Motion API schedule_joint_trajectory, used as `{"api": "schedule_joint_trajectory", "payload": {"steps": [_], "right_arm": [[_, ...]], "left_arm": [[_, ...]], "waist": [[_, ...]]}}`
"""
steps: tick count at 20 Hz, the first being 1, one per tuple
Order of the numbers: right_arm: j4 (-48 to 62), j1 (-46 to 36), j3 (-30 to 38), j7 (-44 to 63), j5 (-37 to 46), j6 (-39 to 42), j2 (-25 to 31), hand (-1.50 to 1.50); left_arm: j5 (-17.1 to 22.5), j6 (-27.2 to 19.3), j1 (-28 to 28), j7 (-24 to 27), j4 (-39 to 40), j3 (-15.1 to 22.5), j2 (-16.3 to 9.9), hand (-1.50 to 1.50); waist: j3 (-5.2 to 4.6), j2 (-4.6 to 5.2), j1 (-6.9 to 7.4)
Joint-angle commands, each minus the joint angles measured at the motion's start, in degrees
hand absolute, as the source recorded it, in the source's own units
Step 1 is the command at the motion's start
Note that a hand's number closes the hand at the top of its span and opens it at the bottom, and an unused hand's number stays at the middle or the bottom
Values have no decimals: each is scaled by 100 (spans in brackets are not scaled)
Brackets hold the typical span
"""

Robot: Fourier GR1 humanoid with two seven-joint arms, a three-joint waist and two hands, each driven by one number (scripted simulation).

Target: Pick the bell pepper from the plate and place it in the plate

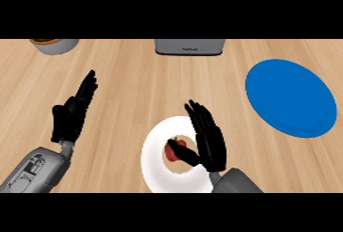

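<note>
Your right hand hovers over the white plate, fingers straight, thumb beside the red bell pepper lying there, ungrasped; the blue plate waits well apart, your left hand resting open.

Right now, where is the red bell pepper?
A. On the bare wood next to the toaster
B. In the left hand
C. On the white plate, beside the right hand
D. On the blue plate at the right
C: the bell pepper lies on the white plate, just left of the right hand, whose thumb reaches toward it; the blue plate holds nothing, and the left hand is open and apart.
</note>
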State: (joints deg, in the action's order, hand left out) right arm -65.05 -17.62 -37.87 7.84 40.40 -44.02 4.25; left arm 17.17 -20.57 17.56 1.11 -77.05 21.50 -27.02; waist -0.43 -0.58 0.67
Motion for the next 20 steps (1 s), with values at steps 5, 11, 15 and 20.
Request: {"api": "schedule_joint_trajectory", "payload": {"steps": [5,11,15,20], "right_arm": [[-205,-125,-855,2612,3010,10,-418,-150],[-571,-367,-1073,4556,3357,2494,-424,-150],[-1469,-571,-1483,5892,3153,3929,-425,-150],[-2093,-862,-1644,6983,2566,5160,-424,-150]], "left_arm": [[-18,-9,-53,-262,-85,-82,-108,0],[-33,65,-159,-130,-1,-110,-129,0],[-91,64,-159,-112,-40,-42,-19,0],[-156,135,-99,-62,-75,-18,73,0]], "waist": [[13,-93,-239],[8,-81,-174],[24,-31,-81],[34,22,-5]]}}
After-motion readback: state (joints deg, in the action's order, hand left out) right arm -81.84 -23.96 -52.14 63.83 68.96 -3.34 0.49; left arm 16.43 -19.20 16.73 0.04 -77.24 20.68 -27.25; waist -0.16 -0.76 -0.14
